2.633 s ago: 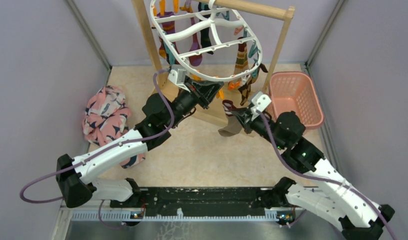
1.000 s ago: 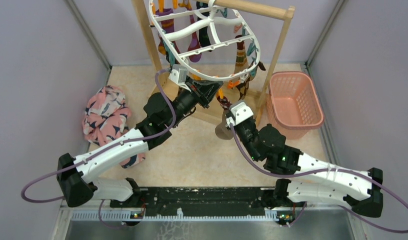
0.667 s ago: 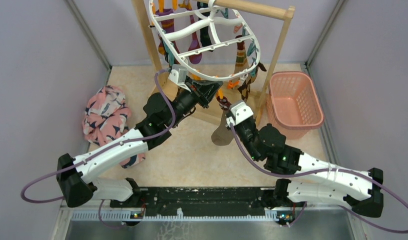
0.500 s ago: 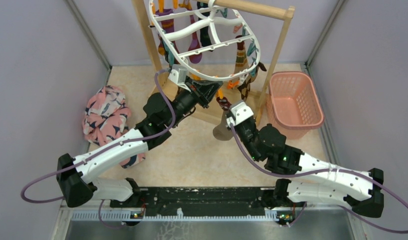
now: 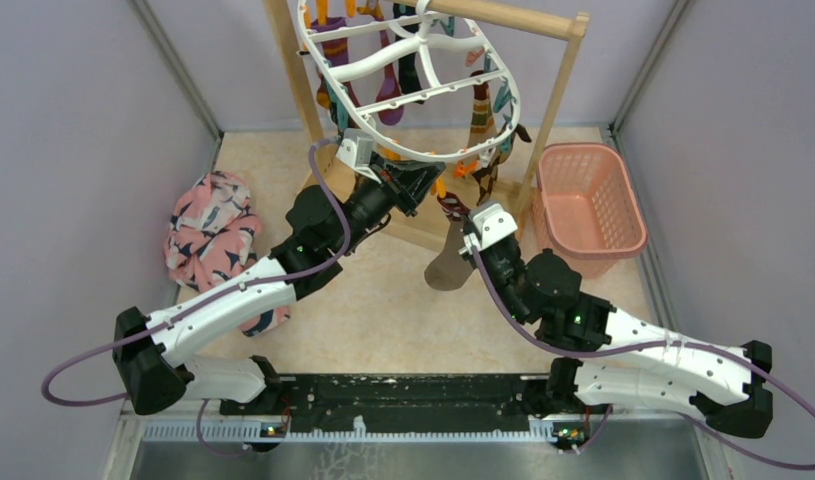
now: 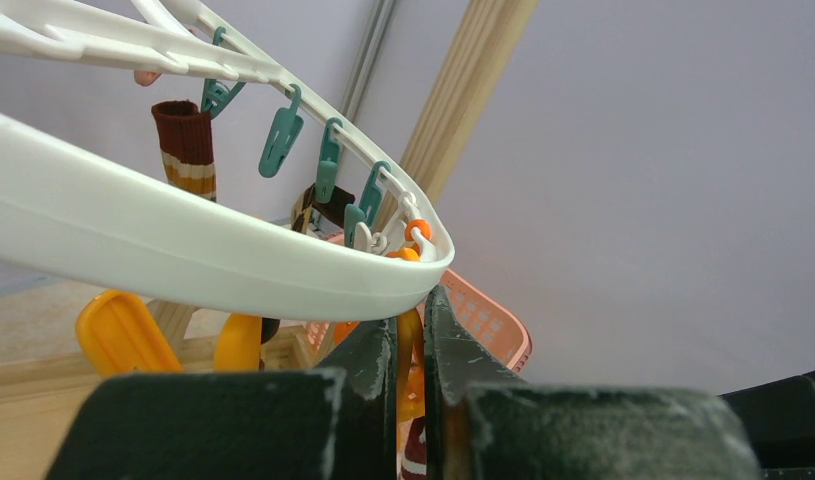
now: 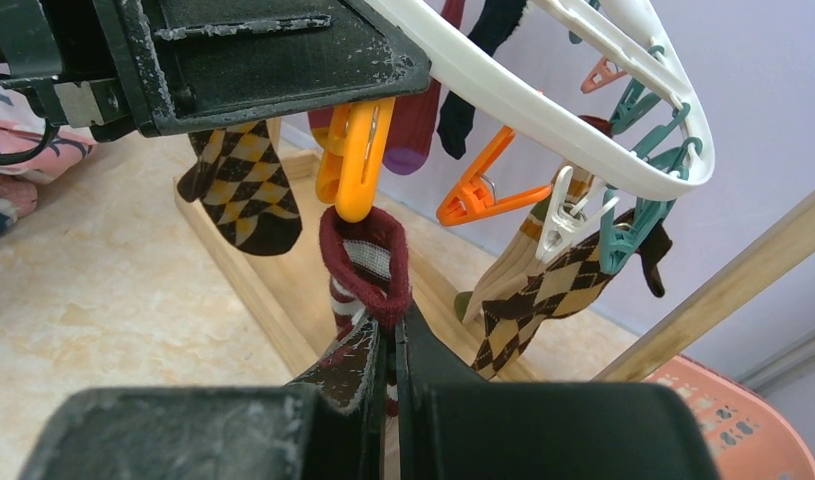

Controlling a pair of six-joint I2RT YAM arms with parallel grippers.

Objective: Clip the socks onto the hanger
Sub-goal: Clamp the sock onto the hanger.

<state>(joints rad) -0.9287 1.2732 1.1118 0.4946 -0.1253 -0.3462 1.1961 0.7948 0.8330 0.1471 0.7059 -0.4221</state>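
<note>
Pinching orange clip (image 7: 355,150) with left gripper (image 6: 408,322), we are aligning maroon sock (image 7: 368,265), clamped in right gripper (image 7: 388,345); cuff insertion follows.

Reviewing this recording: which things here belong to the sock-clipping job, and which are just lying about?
Job:
hanger
orange clip, pinched in left tool
maroon-cuffed sock, held by right tool
argyle sock, already clipped

Lying about:
pink basket
bird-print cloth
wooden rack, merely carrying the hanger
</note>
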